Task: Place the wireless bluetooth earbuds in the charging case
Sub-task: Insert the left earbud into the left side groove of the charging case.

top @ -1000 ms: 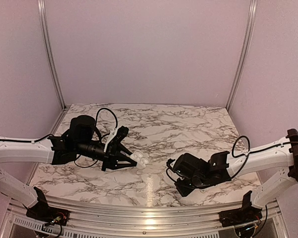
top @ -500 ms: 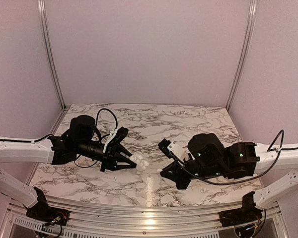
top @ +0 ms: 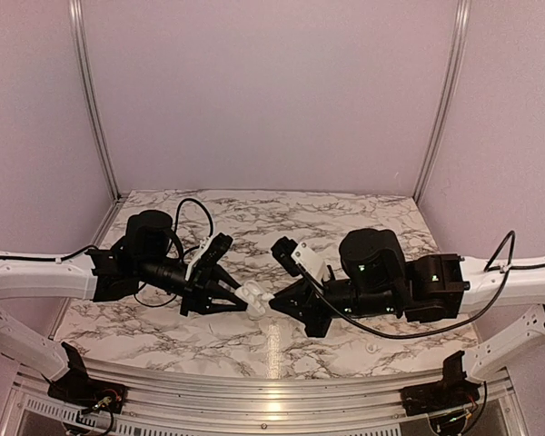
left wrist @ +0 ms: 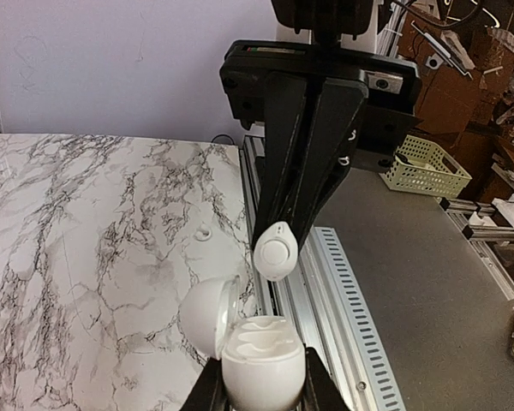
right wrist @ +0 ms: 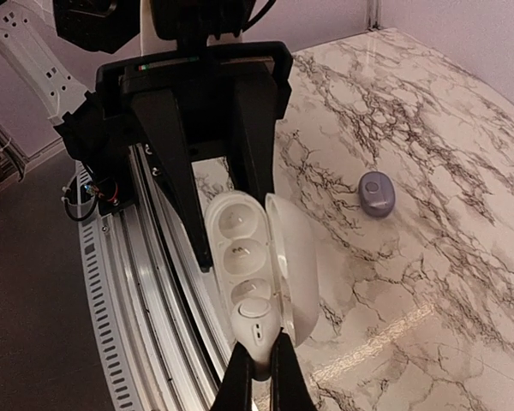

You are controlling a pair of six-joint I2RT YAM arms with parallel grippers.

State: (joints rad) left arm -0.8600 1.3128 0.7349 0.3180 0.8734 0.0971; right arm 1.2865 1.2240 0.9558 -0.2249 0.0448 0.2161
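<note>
My left gripper (left wrist: 259,387) is shut on the white charging case (left wrist: 261,360), held above the table with its lid (left wrist: 207,315) swung open to one side. The case's empty wells (right wrist: 240,244) face my right gripper (right wrist: 259,375), which is shut on a white earbud (right wrist: 257,318). In the left wrist view this earbud (left wrist: 276,250) hangs a short gap from the case's open face. The two grippers meet tip to tip over the table's front middle (top: 265,298). A greyish, rounded thing (right wrist: 377,193) lies loose on the marble.
The marble table (top: 345,236) ends at a slotted aluminium rail (left wrist: 325,282) just beneath the case. Off the table stand a yellow basket (left wrist: 420,167) and other clutter. Lavender walls close the back and sides.
My right arm has swung from the front right in to the middle, bringing the earbud up to the open case. The left gripper and the case have barely moved.
</note>
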